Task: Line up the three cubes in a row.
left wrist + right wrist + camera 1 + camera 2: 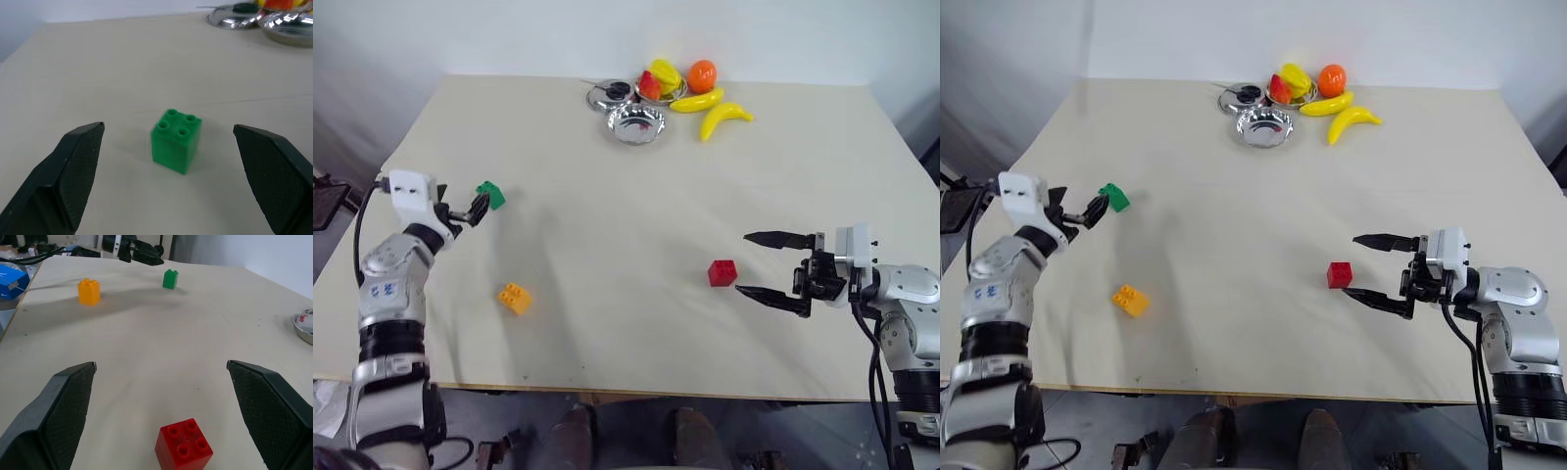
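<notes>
Three cubes sit scattered on the bench (607, 176), green cube (490, 194) left of red cube (722, 272), so both wide-open grippers, left gripper (475, 208) and right gripper (766, 266), should probably centre their fingers before closing.

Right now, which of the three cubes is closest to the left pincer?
The green cube: it sits just ahead of the open left pincer. The orange-yellow cube lies farther off, and the red cube is by the right pincer.

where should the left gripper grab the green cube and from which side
Probably by its two flat side walls, below the studs. The green cube stands upright on the table, ahead of the open left gripper, so come in level from the robot's side.
</notes>
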Controlling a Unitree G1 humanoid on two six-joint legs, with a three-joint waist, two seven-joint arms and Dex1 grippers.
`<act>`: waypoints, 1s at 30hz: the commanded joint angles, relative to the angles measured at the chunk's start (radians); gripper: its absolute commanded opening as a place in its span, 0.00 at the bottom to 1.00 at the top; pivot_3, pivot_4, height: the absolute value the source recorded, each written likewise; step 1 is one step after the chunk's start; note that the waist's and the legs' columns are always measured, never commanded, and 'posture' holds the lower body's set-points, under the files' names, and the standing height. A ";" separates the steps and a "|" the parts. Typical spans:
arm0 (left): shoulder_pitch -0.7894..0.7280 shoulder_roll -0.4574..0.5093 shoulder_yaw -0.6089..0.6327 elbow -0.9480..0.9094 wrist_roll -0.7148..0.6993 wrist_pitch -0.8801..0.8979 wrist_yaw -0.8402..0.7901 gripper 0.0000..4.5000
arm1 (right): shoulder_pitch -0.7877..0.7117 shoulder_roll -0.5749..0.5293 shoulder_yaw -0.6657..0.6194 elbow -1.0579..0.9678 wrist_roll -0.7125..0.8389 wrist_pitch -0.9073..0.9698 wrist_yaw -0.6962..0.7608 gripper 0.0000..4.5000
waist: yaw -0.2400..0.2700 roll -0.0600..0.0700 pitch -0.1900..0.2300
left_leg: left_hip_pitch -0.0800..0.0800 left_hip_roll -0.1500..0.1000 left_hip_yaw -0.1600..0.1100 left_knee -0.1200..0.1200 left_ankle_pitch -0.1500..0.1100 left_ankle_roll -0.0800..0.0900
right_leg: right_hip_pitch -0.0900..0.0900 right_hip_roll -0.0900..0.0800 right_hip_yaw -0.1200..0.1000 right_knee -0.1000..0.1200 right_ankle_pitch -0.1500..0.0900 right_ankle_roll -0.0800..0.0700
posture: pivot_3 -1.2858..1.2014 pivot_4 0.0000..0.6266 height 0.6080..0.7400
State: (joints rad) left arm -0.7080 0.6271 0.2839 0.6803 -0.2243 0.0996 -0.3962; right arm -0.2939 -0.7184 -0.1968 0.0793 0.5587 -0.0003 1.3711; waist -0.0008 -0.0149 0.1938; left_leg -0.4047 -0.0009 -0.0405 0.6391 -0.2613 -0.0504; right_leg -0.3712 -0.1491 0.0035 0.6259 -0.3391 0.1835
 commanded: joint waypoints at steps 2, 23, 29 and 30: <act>-0.111 0.025 -0.016 0.199 0.043 -0.123 -0.039 1.00 | 0.020 -0.001 -0.025 -0.049 0.014 -0.001 -0.024 0.99 | 0.000 0.000 0.000 | 0.000 0.000 0.000 0.000 0.000 0.000 | 0.000 0.000 0.000 0.000 0.000 0.000 | 0.52 0.24 1.00; -0.318 -0.004 -0.071 0.630 0.156 -0.187 -0.149 0.73 | 0.103 0.013 -0.047 -0.117 0.019 -0.022 -0.115 1.00 | -0.001 -0.002 0.001 | 0.000 0.000 0.002 0.000 0.000 0.000 | -0.002 0.000 -0.001 0.002 0.000 0.001 | 0.52 0.24 1.00; -0.314 -0.016 -0.055 0.629 0.147 -0.189 -0.157 0.32 | 0.132 0.019 -0.049 -0.128 0.019 -0.031 -0.127 1.00 | -0.001 -0.002 0.001 | 0.000 0.000 0.002 0.000 0.000 0.000 | -0.002 0.000 -0.001 0.001 0.000 0.001 | 0.52 0.24 1.00; -0.310 -0.017 -0.050 0.627 0.142 -0.189 -0.175 0.32 | 0.137 0.020 -0.048 -0.130 0.019 -0.033 -0.127 1.00 | -0.001 -0.002 0.001 | 0.000 0.000 0.002 0.000 0.000 0.000 | -0.002 0.000 -0.001 0.001 0.000 0.001 | 0.52 0.24 1.00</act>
State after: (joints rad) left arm -1.0098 0.6036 0.2180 1.3131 -0.0724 -0.0688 -0.5536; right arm -0.1625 -0.7032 -0.2062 -0.0157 0.5599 -0.0145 1.2500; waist -0.0019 -0.0172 0.1950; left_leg -0.4049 -0.0007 -0.0382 0.6389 -0.2612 -0.0502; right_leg -0.3729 -0.1492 0.0029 0.6274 -0.3389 0.1843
